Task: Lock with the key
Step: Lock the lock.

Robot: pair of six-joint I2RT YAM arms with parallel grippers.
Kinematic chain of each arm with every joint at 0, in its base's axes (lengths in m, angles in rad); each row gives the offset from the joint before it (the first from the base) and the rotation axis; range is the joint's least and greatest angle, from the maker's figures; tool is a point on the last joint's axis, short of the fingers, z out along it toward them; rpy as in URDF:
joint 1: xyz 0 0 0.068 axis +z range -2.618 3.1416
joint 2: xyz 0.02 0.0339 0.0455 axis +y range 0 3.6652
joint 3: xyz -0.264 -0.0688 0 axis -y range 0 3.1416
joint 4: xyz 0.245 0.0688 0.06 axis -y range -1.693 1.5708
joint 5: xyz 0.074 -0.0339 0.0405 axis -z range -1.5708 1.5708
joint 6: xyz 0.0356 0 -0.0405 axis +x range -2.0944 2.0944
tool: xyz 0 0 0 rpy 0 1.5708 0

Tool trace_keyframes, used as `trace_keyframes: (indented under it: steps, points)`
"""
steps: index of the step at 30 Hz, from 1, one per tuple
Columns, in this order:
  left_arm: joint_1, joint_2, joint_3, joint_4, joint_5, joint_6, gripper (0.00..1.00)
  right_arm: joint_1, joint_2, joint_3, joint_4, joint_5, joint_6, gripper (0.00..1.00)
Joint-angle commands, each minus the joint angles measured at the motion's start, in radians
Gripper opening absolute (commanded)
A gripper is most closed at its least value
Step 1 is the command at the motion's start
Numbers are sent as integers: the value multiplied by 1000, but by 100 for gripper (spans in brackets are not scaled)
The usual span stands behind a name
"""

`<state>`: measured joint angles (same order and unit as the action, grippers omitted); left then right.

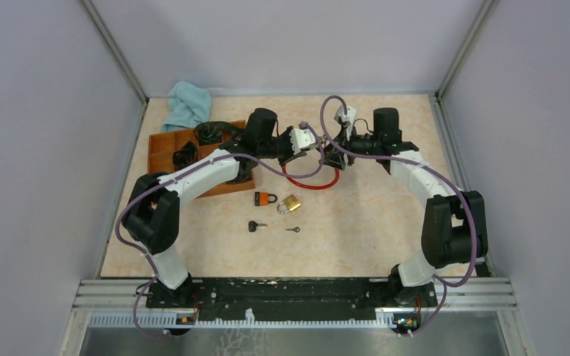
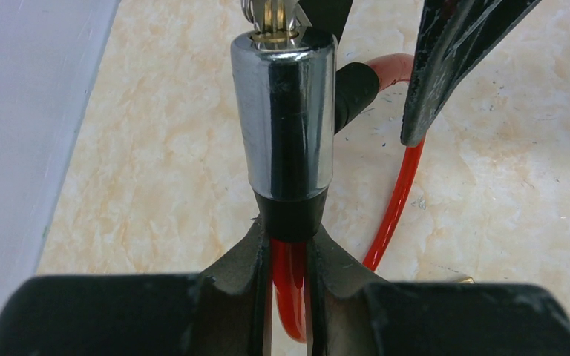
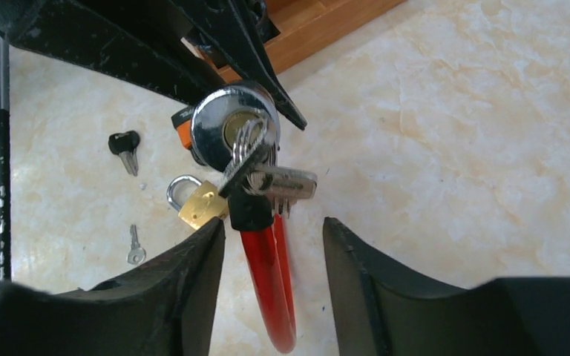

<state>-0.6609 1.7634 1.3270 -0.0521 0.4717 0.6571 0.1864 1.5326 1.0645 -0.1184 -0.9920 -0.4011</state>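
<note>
Left hand (image 2: 289,252) level, clamped on red cable (image 2: 393,200) below chrome lock barrel (image 2: 286,111), right hand (image 3: 273,224) spread, facing hanging keys (image 3: 283,182)

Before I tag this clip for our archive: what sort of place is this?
Probably a robot test cell: plain grey walls, aluminium corner posts, and a small marble-patterned table they enclose.

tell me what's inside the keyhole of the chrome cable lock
A key sits in the lock, its ring and spare keys hanging outside. The key's blade is hidden within the lock.
</note>
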Motion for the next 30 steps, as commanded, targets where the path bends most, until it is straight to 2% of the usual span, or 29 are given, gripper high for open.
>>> trace_keyframes:
  steps: [1,8,14,21,30]
  points:
    - [-8,6,-2,-40,-3,-36,0,-27,-47,71,-106,-6,-44,55]
    - [-8,10,0,-36,-13,-66,0,-37,-76,148,-314,51,-88,60]
    - [-8,5,-2,-35,-4,-71,0,-38,-101,242,-366,63,44,59]
    - [-8,-1,-8,-37,-7,-71,0,-37,-73,360,-363,119,242,48]
    - [-8,2,-3,-36,-4,-70,0,-5,-23,444,-416,139,234,37]
